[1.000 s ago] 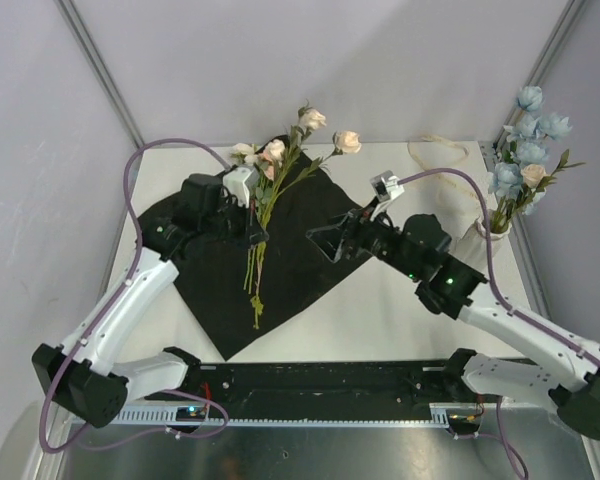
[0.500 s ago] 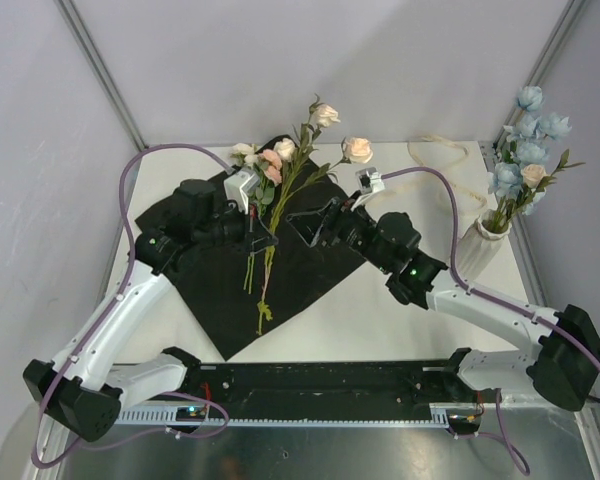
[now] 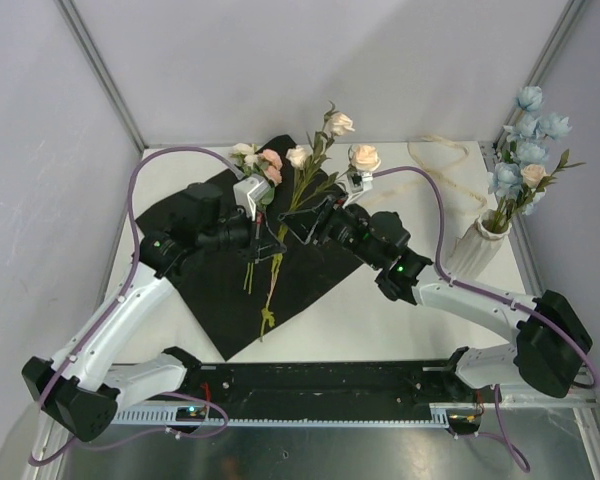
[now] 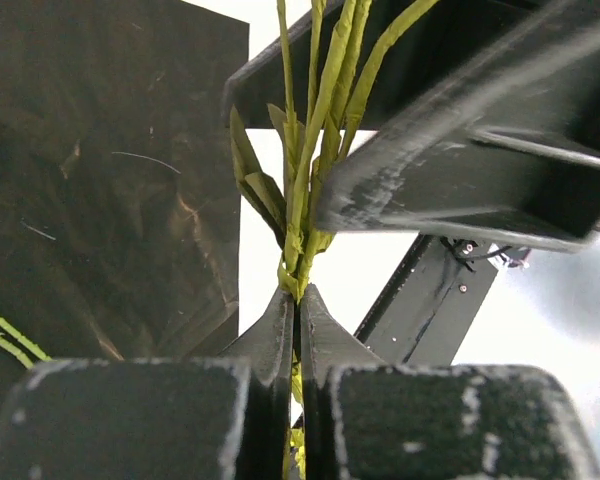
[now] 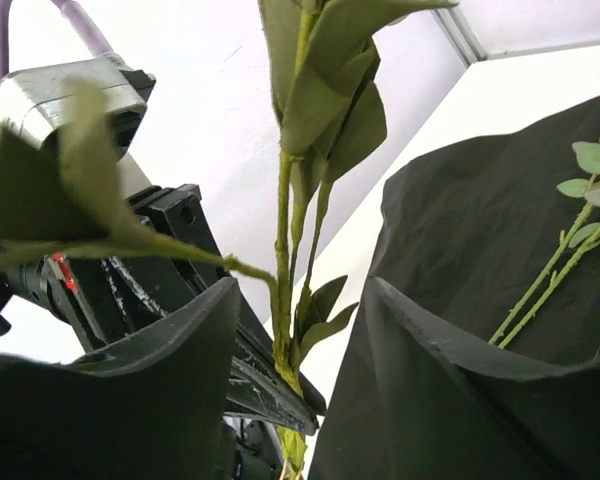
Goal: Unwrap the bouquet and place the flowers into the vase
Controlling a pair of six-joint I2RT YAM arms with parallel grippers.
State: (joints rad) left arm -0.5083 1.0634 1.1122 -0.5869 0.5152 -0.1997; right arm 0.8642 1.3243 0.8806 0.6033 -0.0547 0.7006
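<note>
Over the last second the right gripper (image 3: 298, 228) swung in from the vase side and the left gripper (image 3: 263, 243) moved its raised bunch of flowers (image 3: 302, 185) slightly up and toward it. It looks like a handover for the vase (image 3: 483, 243), which stands well off behind the right arm with blue blooms (image 3: 525, 150) already in. Left fingers are pinched tight on the stems. Right fingers are apart, straddling the same stems just above that pinch without yet gripping. Both arms reach forward and inward, their wrists meeting.
</note>
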